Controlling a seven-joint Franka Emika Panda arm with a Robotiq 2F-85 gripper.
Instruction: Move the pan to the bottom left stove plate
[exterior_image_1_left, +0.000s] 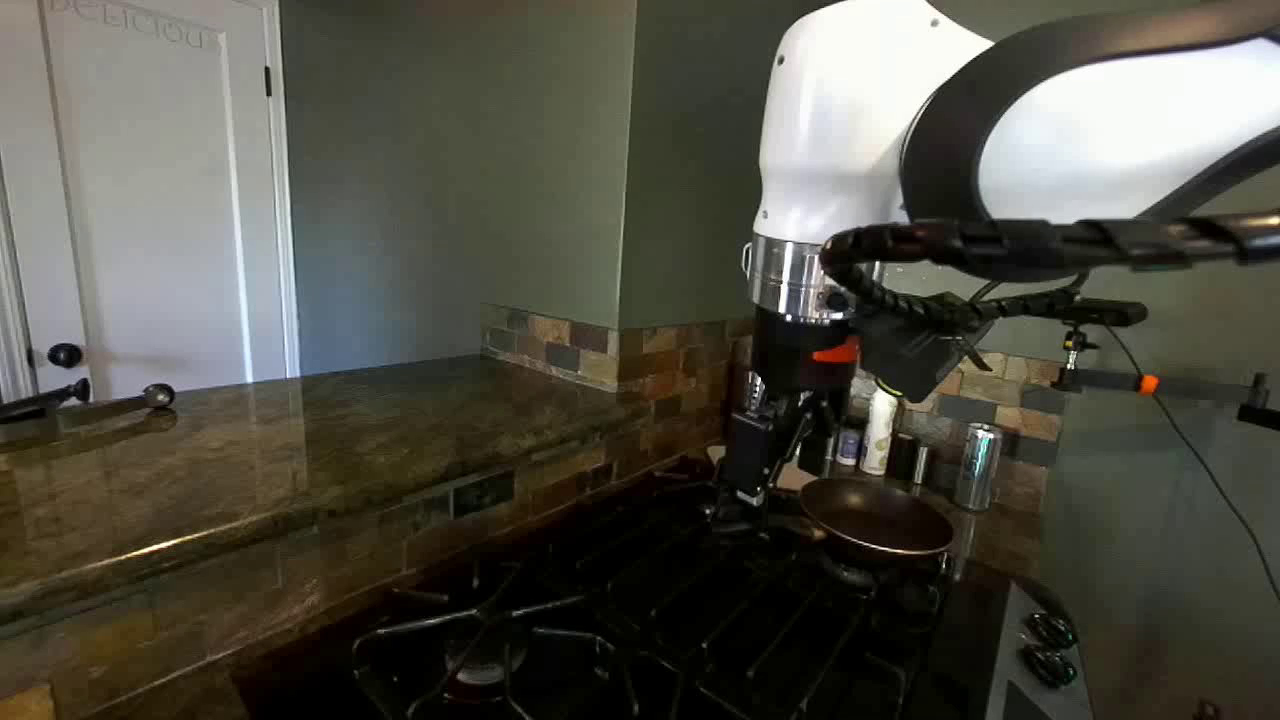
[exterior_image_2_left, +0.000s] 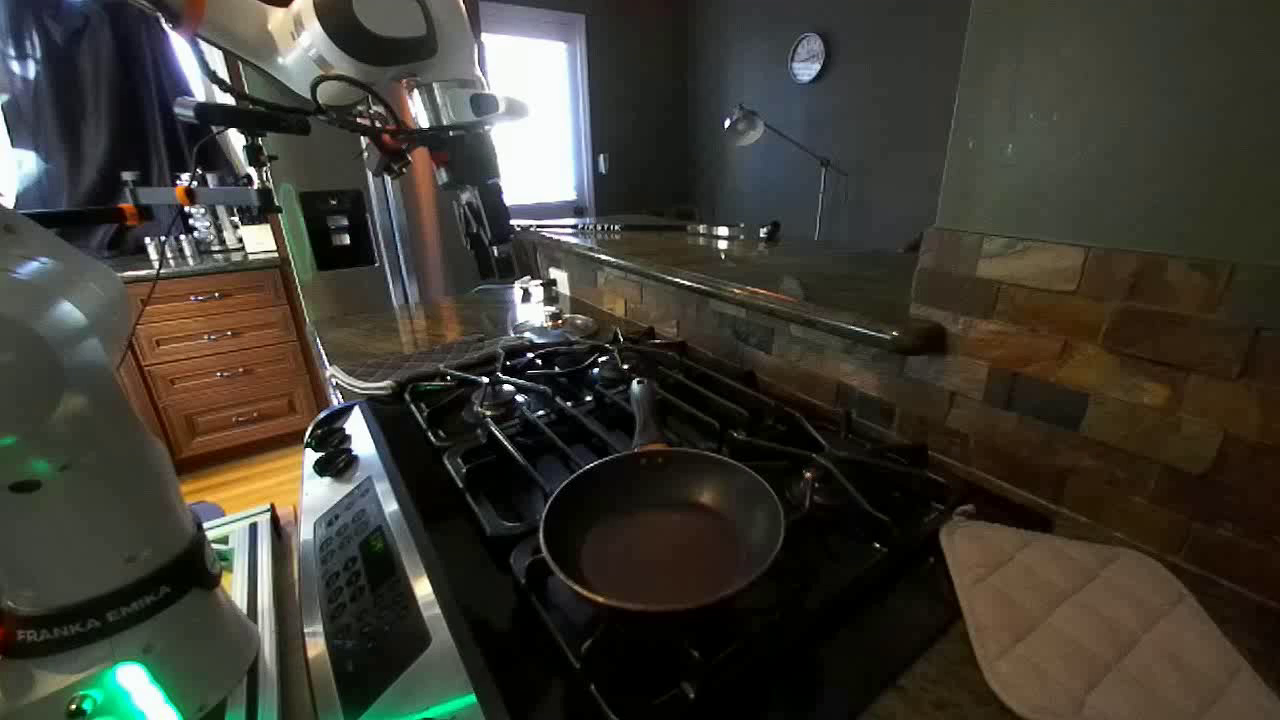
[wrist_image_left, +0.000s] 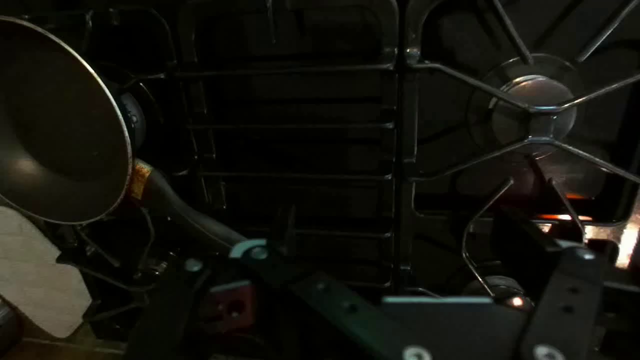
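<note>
The dark round pan (exterior_image_1_left: 878, 515) rests on the stove grates; it also shows in an exterior view (exterior_image_2_left: 665, 540) and at the left of the wrist view (wrist_image_left: 60, 125). Its grey handle (exterior_image_2_left: 643, 410) points along the stove, away from that camera. My gripper (exterior_image_2_left: 495, 255) hangs above the stove's other end, apart from the pan, also in an exterior view (exterior_image_1_left: 748, 492). In the wrist view the jaws (wrist_image_left: 400, 242) are wide apart with nothing between them; the left finger hides the handle's end. A burner (wrist_image_left: 535, 107) on the control-panel side shows bare; it also shows in an exterior view (exterior_image_2_left: 495, 400).
A raised stone counter (exterior_image_1_left: 300, 450) with a tiled wall runs along the back of the stove. The control panel (exterior_image_2_left: 380, 570) lines the front. A beige pot holder (exterior_image_2_left: 1090, 610) lies beside the pan. A white bottle (exterior_image_1_left: 880, 435) and a metal can (exterior_image_1_left: 977, 465) stand behind the pan.
</note>
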